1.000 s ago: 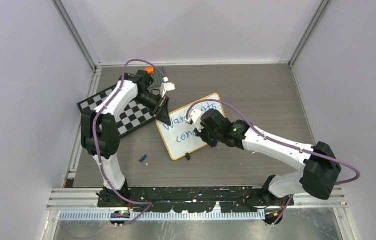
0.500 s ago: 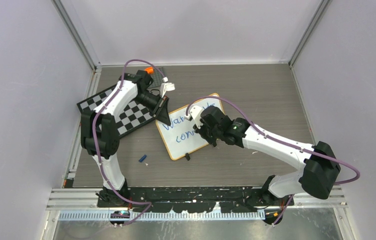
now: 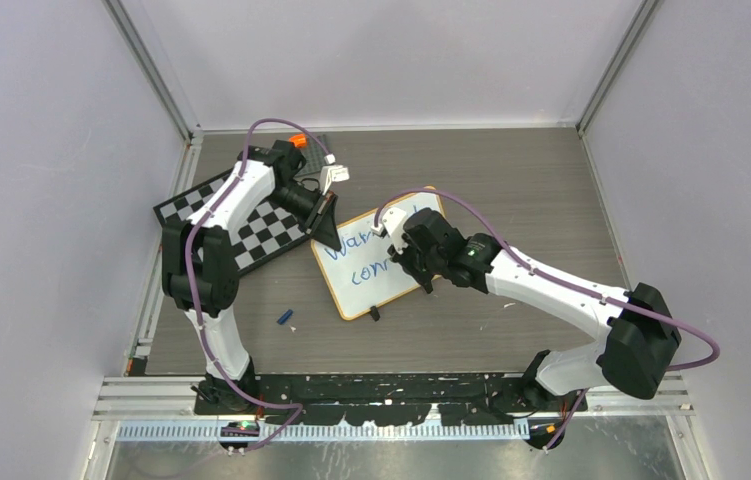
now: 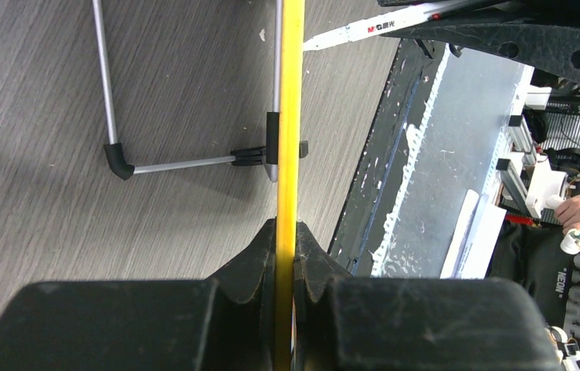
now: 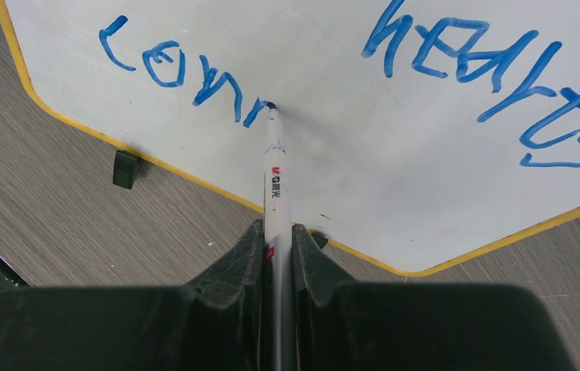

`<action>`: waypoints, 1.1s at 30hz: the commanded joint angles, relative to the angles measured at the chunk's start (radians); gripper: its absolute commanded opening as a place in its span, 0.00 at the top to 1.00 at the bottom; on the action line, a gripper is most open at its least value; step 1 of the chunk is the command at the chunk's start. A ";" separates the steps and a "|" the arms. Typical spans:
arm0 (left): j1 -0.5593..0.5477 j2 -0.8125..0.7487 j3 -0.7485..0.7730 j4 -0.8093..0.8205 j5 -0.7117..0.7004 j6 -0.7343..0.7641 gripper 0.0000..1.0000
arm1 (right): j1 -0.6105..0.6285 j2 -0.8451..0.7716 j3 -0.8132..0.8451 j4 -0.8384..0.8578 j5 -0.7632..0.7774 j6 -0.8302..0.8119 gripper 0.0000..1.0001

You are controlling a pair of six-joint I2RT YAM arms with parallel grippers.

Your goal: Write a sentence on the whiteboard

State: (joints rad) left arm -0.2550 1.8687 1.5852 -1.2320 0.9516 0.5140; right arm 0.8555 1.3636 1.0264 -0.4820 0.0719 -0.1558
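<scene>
Over the table, from above, the whiteboard lies at an angle near the middle, one corner beside the black-and-white checkered board. The left gripper sits at the board's far-left corner, and the right gripper reaches over its middle. The sentence shows in blue, partly hidden by the right arm. A small blue piece, perhaps a cap, lies well apart on the table.

Down the left wrist's line of sight, the left gripper is pressed together on the whiteboard's yellow rim, seen edge-on. A wire leg props the board off the wood. My worry here is that the hold is on a thin edge. A hard push from the pen could make the board pivot or slide between the pads.

From the right wrist, the right gripper pinches a white marker with its blue tip touching the whiteboard just after "conn". The sentence slants towards the yellow rim, with "hearts" above it. The word looks unfinished, and I'd say the remaining letters could crowd that rim. The marker is held far back on its barrel, so I'd guess sideways drag could twist it and smear a stroke.
</scene>
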 commanded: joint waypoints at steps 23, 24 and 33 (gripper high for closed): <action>-0.018 0.043 0.006 0.021 -0.011 0.008 1.00 | 0.000 -0.112 -0.017 -0.030 -0.019 0.006 1.00; -0.018 0.042 0.006 0.022 -0.012 0.008 1.00 | -0.007 -0.118 -0.018 -0.023 -0.015 0.008 1.00; -0.018 0.041 0.006 0.022 -0.012 0.007 1.00 | -0.024 -0.075 -0.023 -0.004 -0.006 0.012 1.00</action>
State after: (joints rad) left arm -0.2527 1.8748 1.5879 -1.2388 0.9611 0.5243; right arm 0.8326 1.2751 0.9871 -0.5274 0.0540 -0.1547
